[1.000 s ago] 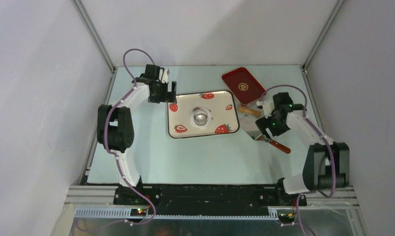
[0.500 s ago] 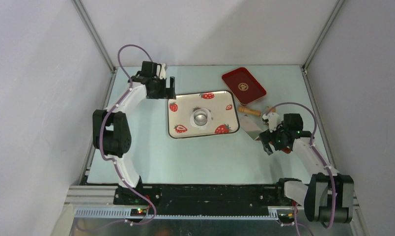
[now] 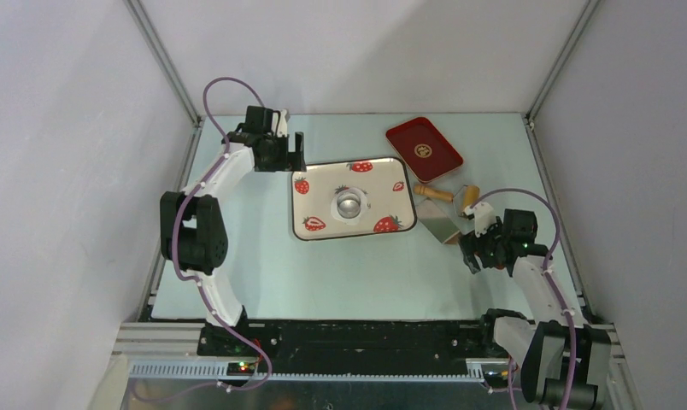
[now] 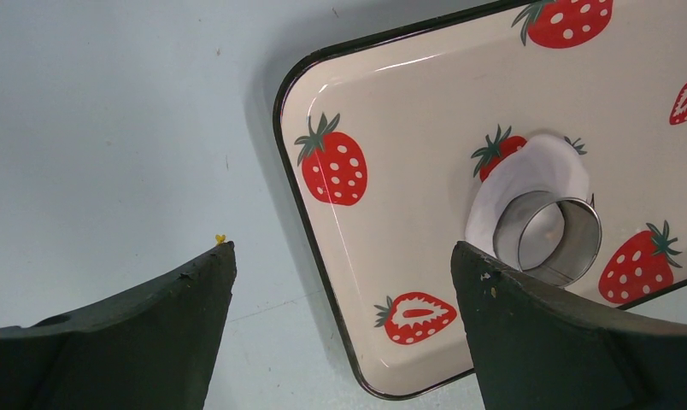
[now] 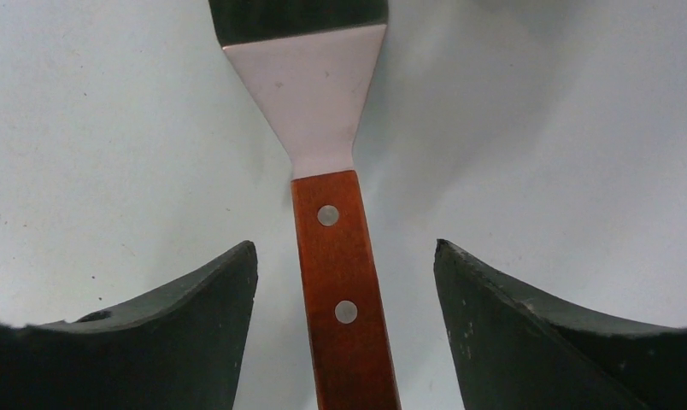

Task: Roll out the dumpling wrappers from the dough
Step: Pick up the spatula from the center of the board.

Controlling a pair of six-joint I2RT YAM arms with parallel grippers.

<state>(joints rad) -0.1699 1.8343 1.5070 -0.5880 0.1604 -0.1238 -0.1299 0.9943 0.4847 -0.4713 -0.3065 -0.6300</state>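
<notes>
A thin white dumpling wrapper (image 4: 541, 162) lies flat in the middle of the strawberry-print tray (image 3: 383, 184), with a small silvery ring cup (image 3: 349, 203) standing on it. No lump of dough shows in any view. My left gripper (image 3: 294, 158) hovers open over the tray's far-left corner (image 4: 297, 102), and nothing sits between its fingers (image 4: 195, 325). My right gripper (image 5: 344, 248) is open and straddles the red-brown wooden handle (image 5: 342, 282) of a metal spatula (image 3: 443, 225). There is a gap on both sides of the handle.
A dark red tray (image 3: 423, 149) sits at the back right. A wooden rolling pin (image 3: 432, 193) lies between it and the spatula blade (image 5: 310, 85). White walls and metal frame rails enclose the table on three sides.
My right arm has pulled back from beside the rolling pin toward the near right and now sits over the spatula handle. My left arm shifted slightly at first, then stayed put.
</notes>
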